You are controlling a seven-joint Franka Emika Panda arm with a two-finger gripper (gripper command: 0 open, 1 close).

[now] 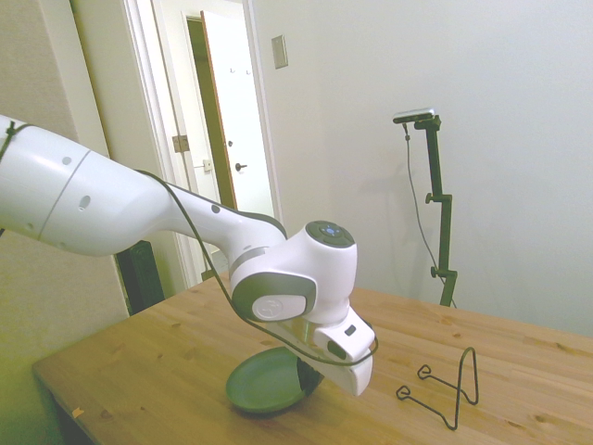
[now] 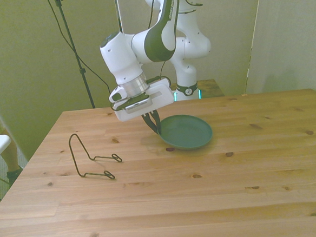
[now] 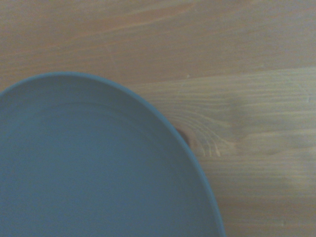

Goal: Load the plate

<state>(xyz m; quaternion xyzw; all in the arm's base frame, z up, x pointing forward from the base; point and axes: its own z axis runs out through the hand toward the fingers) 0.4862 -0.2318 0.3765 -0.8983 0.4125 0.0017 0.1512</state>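
We are working the gripper [image 2: 156,125] at the rim of the plate [image 2: 187,132], which is lying on the desk [image 2: 207,196], on the side facing the wire stand [image 2: 87,158]. The fingers appear to be pinching that rim. We are starting to lift the plate; a shallow rim may slip.

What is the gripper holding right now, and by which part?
The gripper has its dark fingers closed on the rim of the round grey-green plate, at the edge on the front view's left. The plate looks slightly tilted.
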